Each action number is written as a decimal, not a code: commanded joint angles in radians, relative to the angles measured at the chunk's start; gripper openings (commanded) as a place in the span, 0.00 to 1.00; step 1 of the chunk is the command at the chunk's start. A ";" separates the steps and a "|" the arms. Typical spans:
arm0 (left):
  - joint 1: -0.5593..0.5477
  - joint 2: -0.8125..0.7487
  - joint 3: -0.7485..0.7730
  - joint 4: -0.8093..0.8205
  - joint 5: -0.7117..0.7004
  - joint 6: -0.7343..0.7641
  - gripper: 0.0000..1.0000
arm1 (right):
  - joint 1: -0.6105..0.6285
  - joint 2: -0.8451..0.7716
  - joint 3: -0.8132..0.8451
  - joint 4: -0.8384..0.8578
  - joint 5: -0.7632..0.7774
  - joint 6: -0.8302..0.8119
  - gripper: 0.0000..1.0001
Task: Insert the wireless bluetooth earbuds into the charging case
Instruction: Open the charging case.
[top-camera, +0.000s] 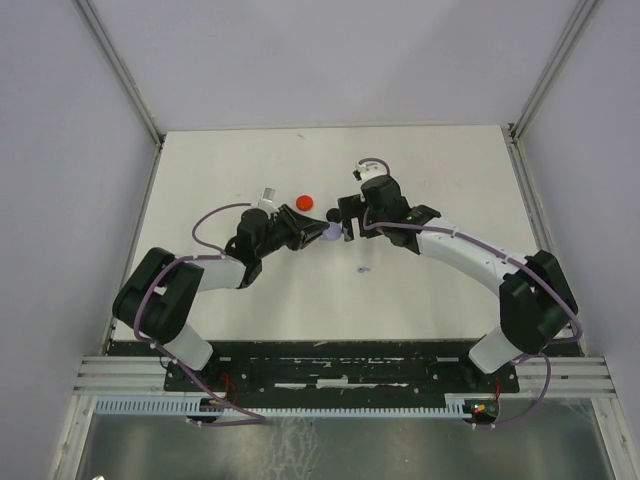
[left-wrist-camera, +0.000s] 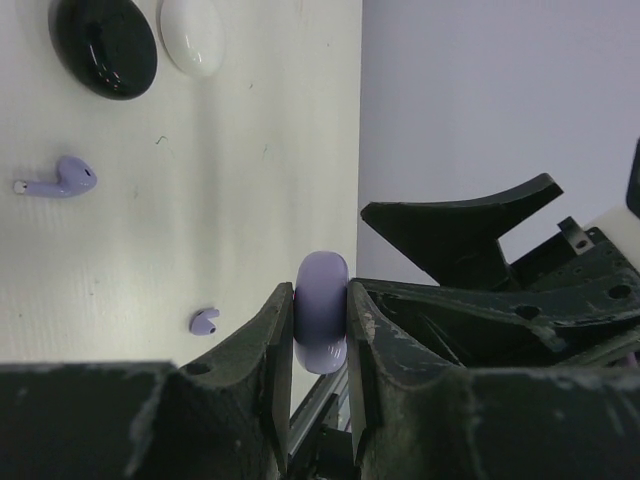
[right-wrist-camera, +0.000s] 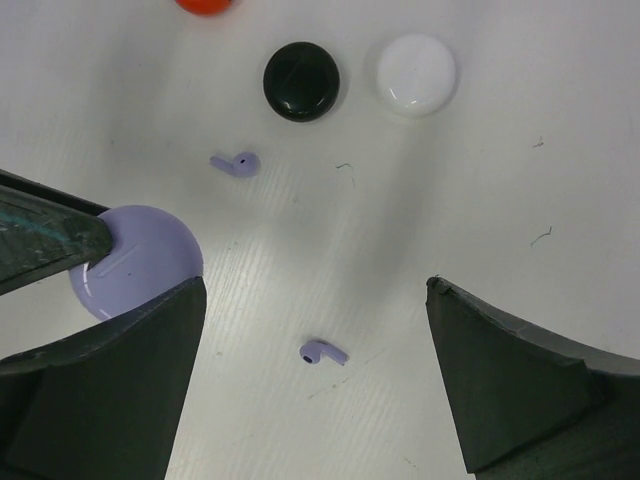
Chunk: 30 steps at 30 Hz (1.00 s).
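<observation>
White bench (top-camera: 450, 180) inside a grey-walled enclosure, with two arms meeting near its centre. The left end effector (left-wrist-camera: 320, 298) is nearly closed, clamping the lavender case (right-wrist-camera: 135, 255) by its two flat faces and holding it roughly flat, apparently lifted off the bench. The right end effector (right-wrist-camera: 315, 290) is spread wide and empty, poised above the bench just beside the case. The lavender earbuds (right-wrist-camera: 324, 352) lie loose on the bench, apart from each other. One is below the gap between the right fingers. The second earbud (right-wrist-camera: 235, 163) is nearer the black disc (right-wrist-camera: 301, 81) and white disc (right-wrist-camera: 416, 75), and a red disc (top-camera: 305, 201) lies beyond. No view shows an open lid on the case, so it probably needs opening first. Handling, as judged: each earbud is very light, rigid and glossy, and apt to skid or flip under a poor pinch. It is best taken across the bulbous head, leaving the stem free to enter its socket. The case is smooth and rounded, so it may rotate in a face grip under a downward push.
</observation>
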 joint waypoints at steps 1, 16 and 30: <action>-0.011 -0.013 0.046 -0.003 -0.003 0.078 0.03 | 0.015 -0.075 0.040 0.022 -0.005 -0.002 0.99; -0.011 -0.019 0.068 0.030 0.018 0.059 0.03 | 0.027 -0.047 0.040 0.020 -0.027 0.002 0.99; -0.011 0.019 0.050 0.152 0.060 -0.033 0.03 | 0.028 -0.006 0.024 0.053 -0.029 0.006 0.99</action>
